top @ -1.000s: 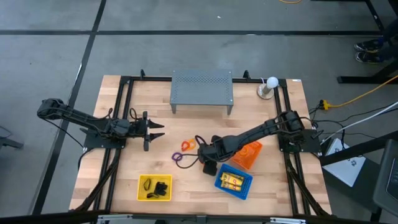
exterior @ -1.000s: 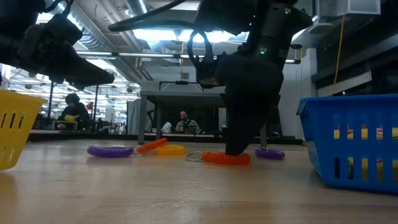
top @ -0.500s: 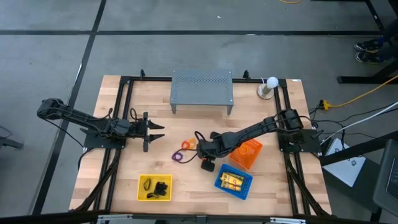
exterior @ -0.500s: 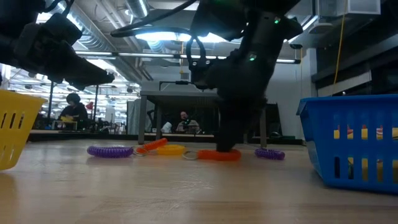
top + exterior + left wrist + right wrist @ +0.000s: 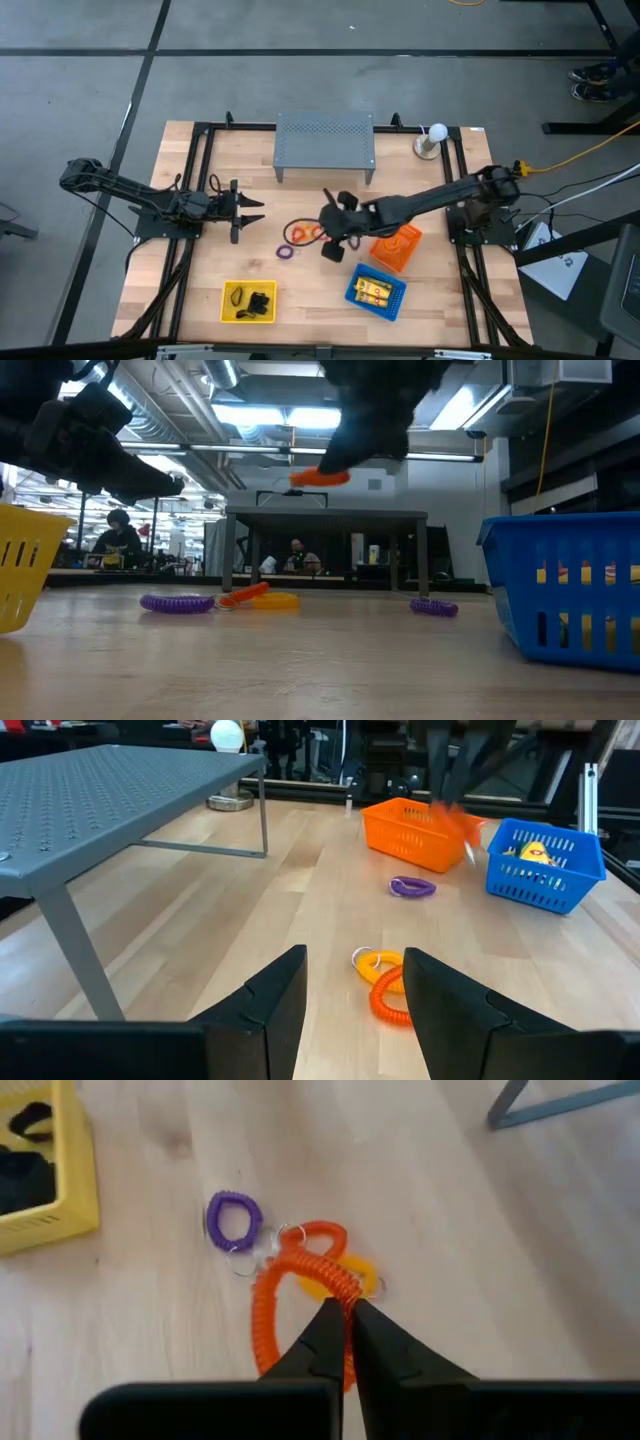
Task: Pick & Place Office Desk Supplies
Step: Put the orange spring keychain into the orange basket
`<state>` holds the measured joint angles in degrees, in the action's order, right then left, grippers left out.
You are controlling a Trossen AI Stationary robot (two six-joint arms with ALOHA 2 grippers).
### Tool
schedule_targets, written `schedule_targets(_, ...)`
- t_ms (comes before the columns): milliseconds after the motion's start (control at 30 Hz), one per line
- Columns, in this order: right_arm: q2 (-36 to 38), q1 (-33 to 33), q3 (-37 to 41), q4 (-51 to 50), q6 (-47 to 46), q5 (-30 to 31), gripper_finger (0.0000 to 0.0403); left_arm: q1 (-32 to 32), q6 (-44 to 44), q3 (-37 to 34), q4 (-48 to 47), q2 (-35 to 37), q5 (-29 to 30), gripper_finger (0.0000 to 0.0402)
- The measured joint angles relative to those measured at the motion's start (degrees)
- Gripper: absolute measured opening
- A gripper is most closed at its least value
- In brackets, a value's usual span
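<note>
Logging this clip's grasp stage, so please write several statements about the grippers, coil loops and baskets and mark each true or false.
1. The right gripper is shut on an orange coil loop lifted off the table. True.
2. The left gripper holds a purple coil loop. False: it is open and empty, waiting at the table's left.
3. The blue basket holds yellow packets. True.
4. The yellow basket is empty. False: black clips lie in it.
5. A purple loop lies on the table. True.

Pale wood table (image 5: 200,300), perforated grey metal shelf (image 5: 324,139)
</note>
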<state>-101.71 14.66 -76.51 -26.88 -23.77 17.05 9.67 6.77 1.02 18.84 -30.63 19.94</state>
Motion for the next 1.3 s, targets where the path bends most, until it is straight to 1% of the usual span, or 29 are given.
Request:
schedule_targets(100,3.87,1.34,-0.04,-3.36,-1.02,3.55,0.0006,0.00,0.00,0.00,-0.37,0.00,-0.06,0.0161)
schedule_targets(200,7.30,3.18,-0.07,-9.97,-4.44,8.57,0.0006,0.00,0.32,0.00,-0.81,0.00,-0.26,0.0161)
schedule_targets(367,11.44,7.62,-0.11,-21.50,-14.28,14.62,0.0006,-0.02,0.54,0.00,-1.14,0.00,-0.44,0.0161)
schedule_targets(567,12.50,12.33,-0.07,-37.50,-29.08,17.65,0.0005,-0.01,0.85,0.00,-1.06,0.00,-0.48,0.0161)
schedule_targets(633,12.50,13.52,0.53,-41.12,-34.07,17.64,0.0005,-0.02,0.96,0.00,-1.06,0.00,-0.50,0.0161)
schedule_targets(767,12.50,15.63,3.50,-44.16,-41.34,15.52,0.0005,-0.02,0.98,0.00,-1.06,0.00,-0.55,0.0161)
schedule_targets(1000,12.50,17.89,12.34,-44.05,-52.30,11.52,0.0005,-0.02,1.54,0.00,-1.02,0.00,-1.18,0.0161)
schedule_targets(1167,12.50,17.91,16.94,-42.15,-54.26,10.32,0.0006,0.00,1.62,0.00,-1.03,0.00,-1.25,0.0161)
schedule_targets(1300,12.50,17.91,18.97,-38.67,-53.74,8.96,0.0017,-0.02,1.61,-0.02,-1.04,0.00,-1.25,0.0161)
